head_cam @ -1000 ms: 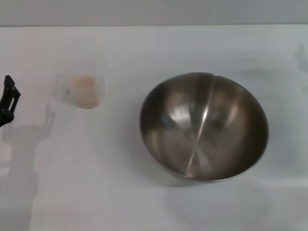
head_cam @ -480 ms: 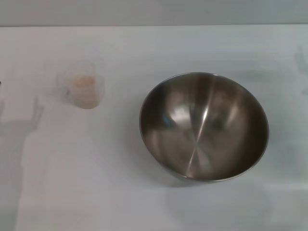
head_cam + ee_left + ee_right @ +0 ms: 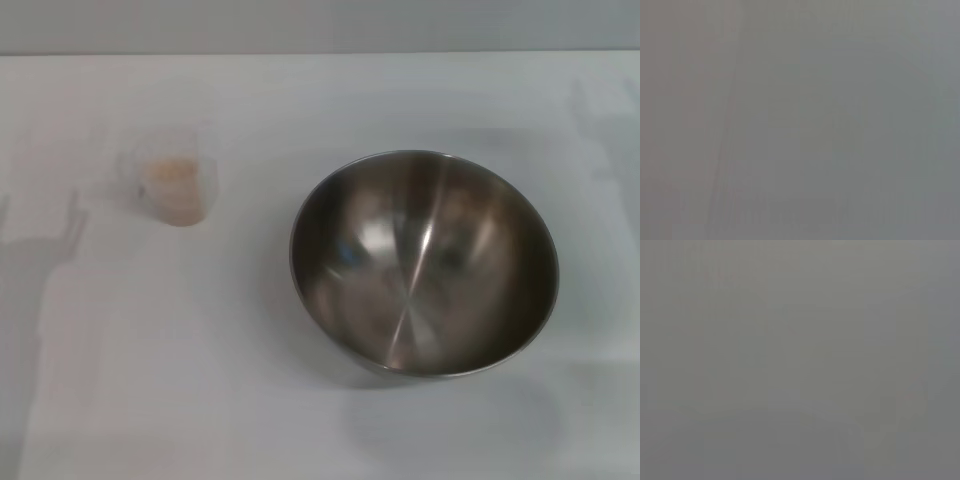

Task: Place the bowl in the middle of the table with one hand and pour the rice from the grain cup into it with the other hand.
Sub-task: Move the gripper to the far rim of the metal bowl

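Note:
The large steel bowl point(image 3: 424, 262) sits on the white table point(image 3: 300, 420), right of centre in the head view, with nothing inside it. The small transparent grain cup point(image 3: 175, 181) stands upright at the left, holding pale beige rice point(image 3: 170, 182). Neither gripper shows in any view. Only arm shadows fall on the table, one at the far left and one at the far right. Both wrist views show a plain grey blank.
The table's far edge point(image 3: 320, 54) runs across the top of the head view, with a grey wall behind it. About a hand's width of bare tabletop separates cup and bowl.
The left gripper, seen at the left edge a second ago, has withdrawn out of view. Its shadow has shifted left. The shadow at the far right has moved further into view. Bowl and cup have not moved.

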`<state>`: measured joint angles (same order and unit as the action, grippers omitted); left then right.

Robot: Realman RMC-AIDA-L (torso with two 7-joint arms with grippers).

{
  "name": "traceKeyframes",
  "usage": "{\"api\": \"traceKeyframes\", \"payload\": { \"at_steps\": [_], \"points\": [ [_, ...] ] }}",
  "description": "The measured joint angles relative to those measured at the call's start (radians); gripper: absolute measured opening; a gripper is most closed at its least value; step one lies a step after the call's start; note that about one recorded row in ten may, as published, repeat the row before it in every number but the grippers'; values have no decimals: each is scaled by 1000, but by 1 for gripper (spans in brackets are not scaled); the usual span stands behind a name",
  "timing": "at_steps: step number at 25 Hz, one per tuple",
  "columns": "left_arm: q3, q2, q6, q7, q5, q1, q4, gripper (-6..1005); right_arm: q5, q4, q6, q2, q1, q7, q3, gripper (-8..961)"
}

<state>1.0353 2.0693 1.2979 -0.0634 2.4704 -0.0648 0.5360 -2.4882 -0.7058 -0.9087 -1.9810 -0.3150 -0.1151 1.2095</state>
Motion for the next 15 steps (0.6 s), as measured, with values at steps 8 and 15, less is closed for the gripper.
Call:
{"api": "traceKeyframes", "payload": {
  "at_steps": [8, 15],
  "points": [
    [2, 2, 1, -1, -21, -46, -43, 843, -172, -648, 920, 54, 136, 2, 189, 776],
    [35, 0, 1, -1, -29, -65, -54, 843, -137, -983, 1756, -1, 67, 169, 370, 777]
  ]
}}
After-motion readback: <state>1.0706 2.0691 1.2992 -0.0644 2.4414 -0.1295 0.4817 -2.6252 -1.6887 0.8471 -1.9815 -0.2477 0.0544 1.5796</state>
